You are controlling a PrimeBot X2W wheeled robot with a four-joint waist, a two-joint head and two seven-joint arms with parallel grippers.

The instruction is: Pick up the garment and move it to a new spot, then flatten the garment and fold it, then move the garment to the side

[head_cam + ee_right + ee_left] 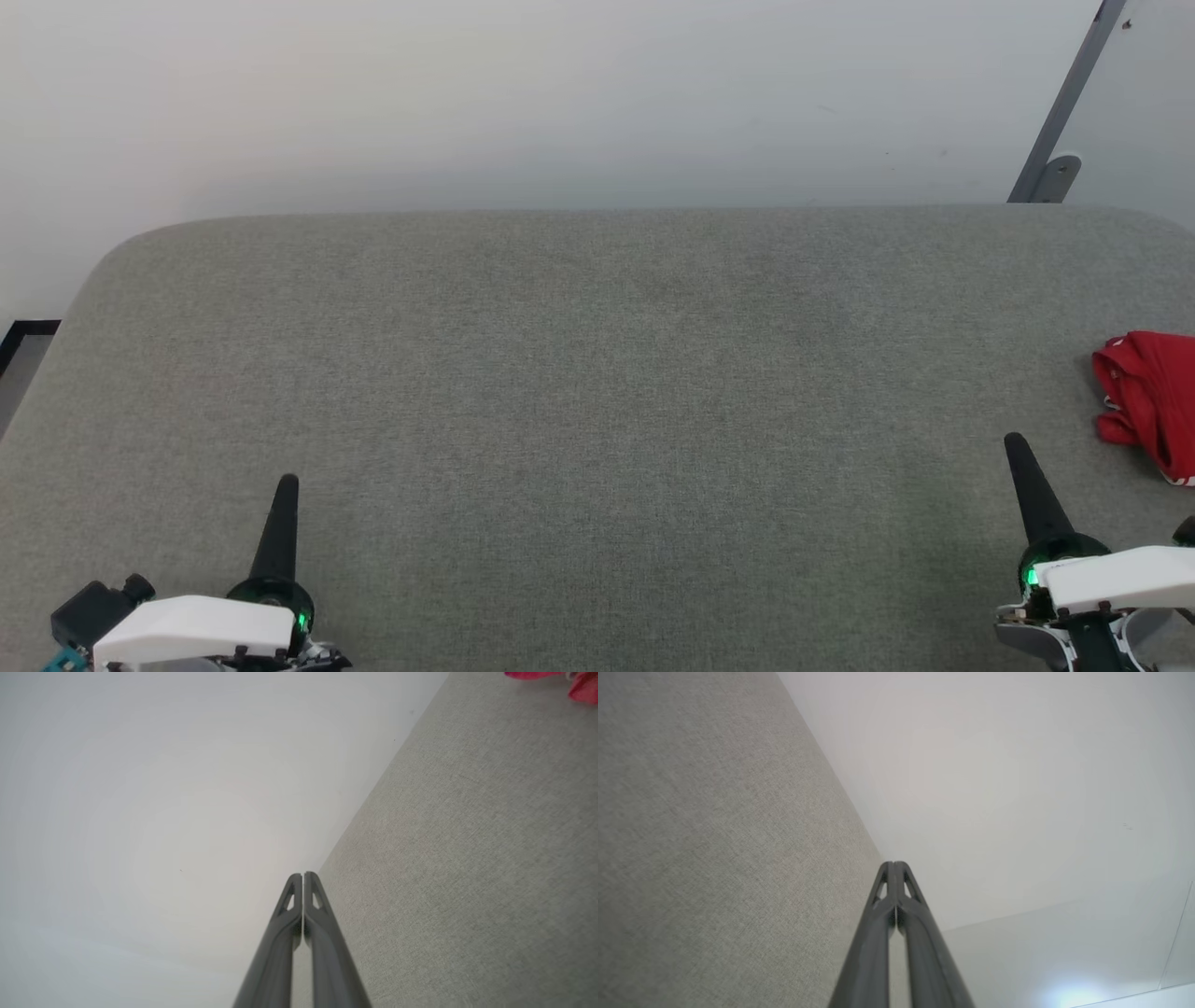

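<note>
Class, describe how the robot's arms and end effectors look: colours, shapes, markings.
The left end effector and right end effector each have two long, dark tapering fingers with triangular cut-outs near the tips, a black collar lit green and white casing.

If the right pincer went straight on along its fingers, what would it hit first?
Probably the white wall: the shut right pincer points over the grey surface toward its far edge. The garment lies off to its right, outside that line. Height above the surface is unclear.
</note>
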